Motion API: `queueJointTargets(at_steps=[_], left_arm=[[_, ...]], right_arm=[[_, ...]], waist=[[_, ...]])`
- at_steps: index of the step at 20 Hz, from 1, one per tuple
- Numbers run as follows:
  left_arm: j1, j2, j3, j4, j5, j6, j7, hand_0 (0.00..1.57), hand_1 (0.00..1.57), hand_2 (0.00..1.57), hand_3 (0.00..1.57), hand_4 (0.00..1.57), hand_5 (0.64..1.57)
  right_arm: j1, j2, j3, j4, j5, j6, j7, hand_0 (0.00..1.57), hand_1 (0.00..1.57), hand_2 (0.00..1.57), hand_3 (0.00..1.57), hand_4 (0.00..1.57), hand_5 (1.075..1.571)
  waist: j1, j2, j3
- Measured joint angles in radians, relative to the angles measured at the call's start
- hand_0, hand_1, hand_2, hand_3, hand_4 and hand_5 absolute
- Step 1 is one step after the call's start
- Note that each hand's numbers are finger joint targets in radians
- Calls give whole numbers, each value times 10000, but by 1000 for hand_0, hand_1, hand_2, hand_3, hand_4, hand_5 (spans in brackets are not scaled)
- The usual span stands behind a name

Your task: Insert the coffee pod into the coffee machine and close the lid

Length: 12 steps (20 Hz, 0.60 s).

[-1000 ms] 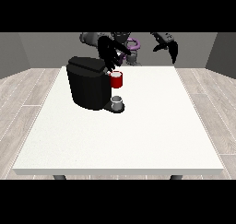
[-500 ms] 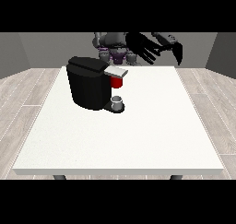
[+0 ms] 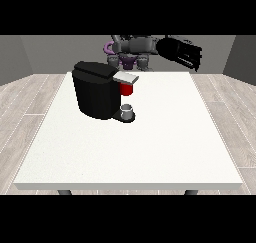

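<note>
Since a moment ago, the black hand at the view's right (image 3: 182,53) has moved further right along the large white table's (image 3: 150,147) far edge, fingers straight and spread, holding nothing. Well below it and off toward the view's left stands the boxy black coffee machine (image 3: 97,92), its grey lid (image 3: 126,78) lying flat above a red thing at the machine (image 3: 127,89). A small grey cup (image 3: 128,112) sits on its tray. I can't spot the pod or the other hand.

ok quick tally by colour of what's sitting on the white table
black: 1, the coffee machine
red: 1, a red thing at the machine
grey: 1, a grey thing on the machine's base
total: 3
</note>
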Motion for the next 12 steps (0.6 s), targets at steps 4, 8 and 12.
queueJointTargets(at_steps=[4, 8, 12], left_arm=[[90, -95, -152, -212, -94, 85, 54, 0, 0, 0, 0, 266, 1571], [582, 18, 12, -165, -21, 74, -5, 0, 0, 0, 0, 266, 1571], [1121, 45, 299, -22, 72, 259, 81, 0, 0, 0, 0, 266, 1571]], right_arm=[[-207, 291, -41, 453, -84, -95, -806, 0, 0, 0, 0, 0, 1571], [252, 1005, 354, 451, -113, -94, -1594, 0, 0, 0, 0, 219, 1571], [917, 1776, 785, 374, -244, 36, -2269, 0, 0, 0, 0, 259, 1571]], waist=[[-163, 17, -7], [-621, -468, -12], [-1296, -1137, -12]])
